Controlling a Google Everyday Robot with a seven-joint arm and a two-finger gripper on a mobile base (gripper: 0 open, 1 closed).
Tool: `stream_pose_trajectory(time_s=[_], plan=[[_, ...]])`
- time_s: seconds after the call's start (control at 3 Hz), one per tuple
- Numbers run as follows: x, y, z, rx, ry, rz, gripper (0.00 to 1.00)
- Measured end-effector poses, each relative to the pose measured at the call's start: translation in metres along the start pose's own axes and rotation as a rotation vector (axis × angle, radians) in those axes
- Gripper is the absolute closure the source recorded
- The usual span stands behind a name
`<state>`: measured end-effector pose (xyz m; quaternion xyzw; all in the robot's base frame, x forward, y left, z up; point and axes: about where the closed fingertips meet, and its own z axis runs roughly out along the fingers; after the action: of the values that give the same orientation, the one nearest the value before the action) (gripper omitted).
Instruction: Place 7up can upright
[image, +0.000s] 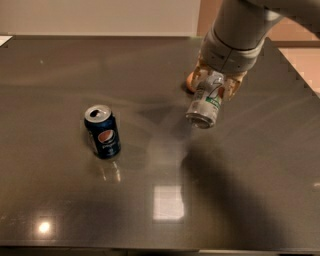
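Note:
The 7up can (206, 103) is silver-white with green lettering. It hangs tilted above the dark table (60, 70) at the centre right, its lower end pointing down towards the camera. My gripper (216, 84) is shut on the can's upper part, with a tan finger on either side. The grey arm comes down from the top right. The can is off the table surface.
A dark blue Pepsi can (102, 131) stands upright on the left middle of the table. A small orange fruit (190, 82) shows partly behind the gripper. The table's right edge runs along the far right, with pale floor beyond it.

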<state>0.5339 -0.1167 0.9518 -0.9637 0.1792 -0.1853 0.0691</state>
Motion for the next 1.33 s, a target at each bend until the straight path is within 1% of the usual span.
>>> stream_pose_trajectory(time_s=[0.33, 0.67, 1.0, 1.33], plan=[[0.0041, -0.0029, -0.0053, 0.004, 0.036, -0.024, 1.00], [0.0080, -0.0059, -0.0066, 0.008, 0.076, -0.031, 1.00], [0.0080, -0.0059, -0.0067, 0.008, 0.076, -0.031, 1.00], [0.0075, -0.0080, -0.0076, -0.003, 0.107, -0.074, 1.00]])
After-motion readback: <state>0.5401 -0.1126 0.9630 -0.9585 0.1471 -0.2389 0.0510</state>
